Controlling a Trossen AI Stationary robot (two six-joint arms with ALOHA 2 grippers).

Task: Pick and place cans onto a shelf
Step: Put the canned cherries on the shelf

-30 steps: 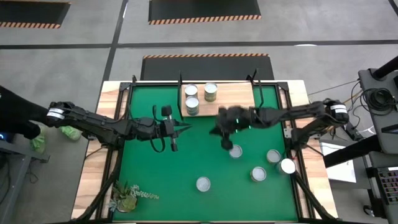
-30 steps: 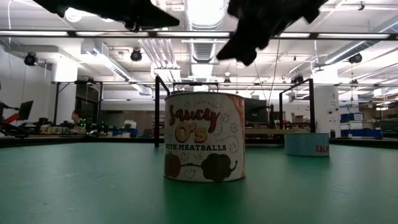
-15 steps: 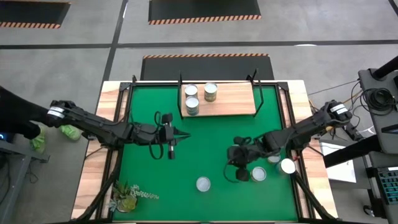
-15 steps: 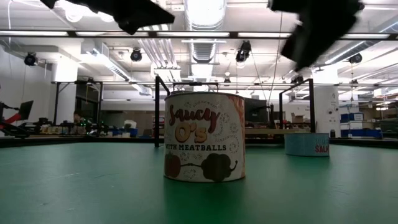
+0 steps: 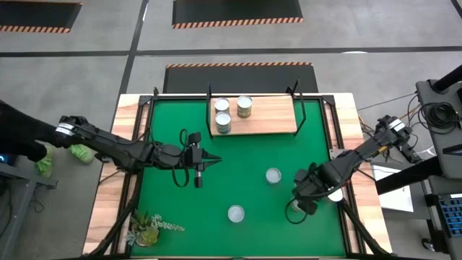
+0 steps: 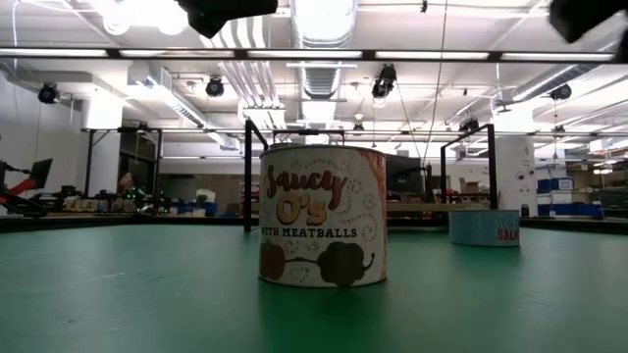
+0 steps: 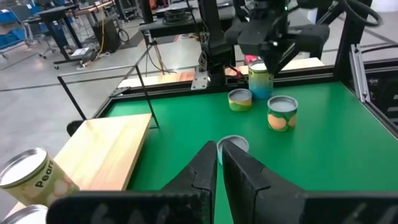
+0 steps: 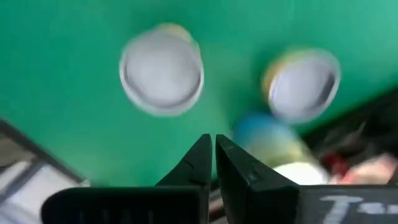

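The shelf (image 5: 268,115), a light wood board with black posts, stands at the table's far edge and carries three cans (image 5: 223,123) on its left part. Single cans stand on the green mat at the middle (image 5: 273,175) and near the front (image 5: 236,213); a white-topped one (image 5: 335,194) peeks out beside the right arm. My right gripper (image 5: 303,199) hangs shut, pointing down, over a cluster of cans (image 8: 163,70) (image 8: 303,84) at the near right without touching them. My left gripper (image 7: 219,149) is shut and empty, held level above the mat's left-middle (image 5: 211,157).
A green plant sprig (image 5: 148,227) lies at the near left corner. The "Saucy O's" can (image 6: 323,230) fills the middle of the low view, with a blue can (image 6: 484,227) farther back on the right. Black frame posts line the table's left and right sides.
My right gripper has swung from in front of the shelf across the mat toward the near right corner, tipping from nearly level to pointing down and rolling as it went; it stays shut. My left gripper has drifted slightly toward the near edge. No can has moved.
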